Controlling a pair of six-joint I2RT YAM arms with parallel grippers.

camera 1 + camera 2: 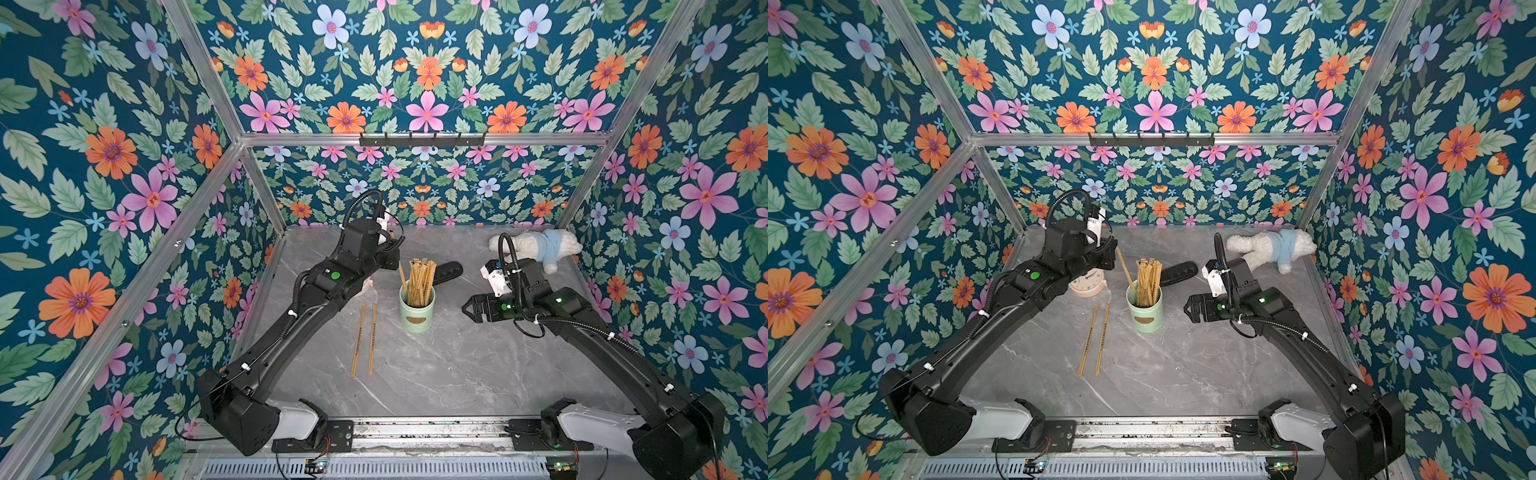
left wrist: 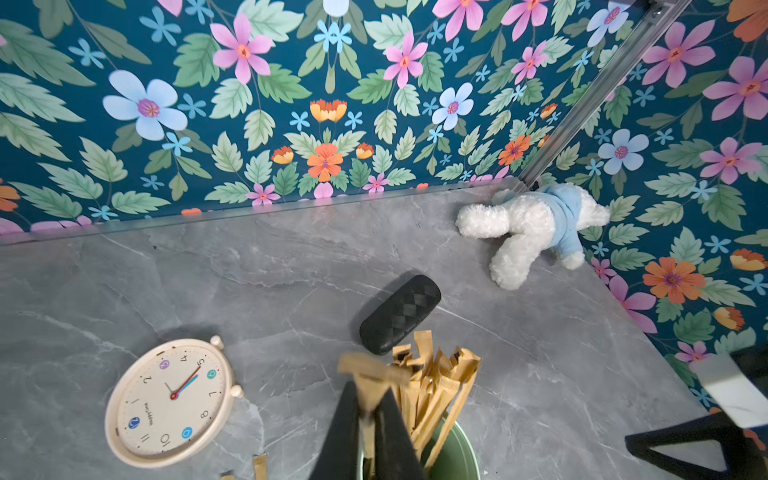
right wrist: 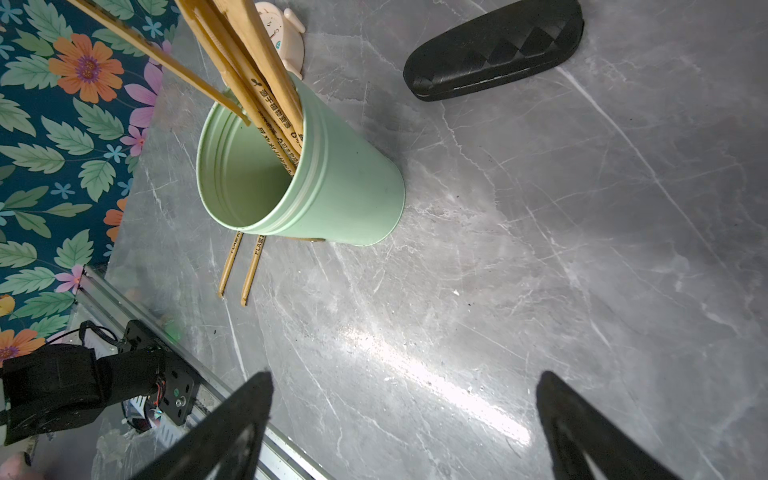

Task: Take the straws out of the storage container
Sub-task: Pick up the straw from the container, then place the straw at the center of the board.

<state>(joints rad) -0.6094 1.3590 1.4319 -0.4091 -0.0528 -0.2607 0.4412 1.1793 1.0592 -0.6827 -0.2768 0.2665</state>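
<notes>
The mint-green storage container stands upright mid-table, holding several tan straws that lean against its far side. My left gripper hangs just above and behind the container, shut on one straw. That straw slants down with its lower end at the rim. Two more straws lie side by side on the table, left of the container. My right gripper hovers to the container's right, open, with nothing between its fingers.
A round cream clock lies flat under the left arm. A black case lies behind the container. A white plush toy in blue lies in the far right corner. Flowered walls close in the table.
</notes>
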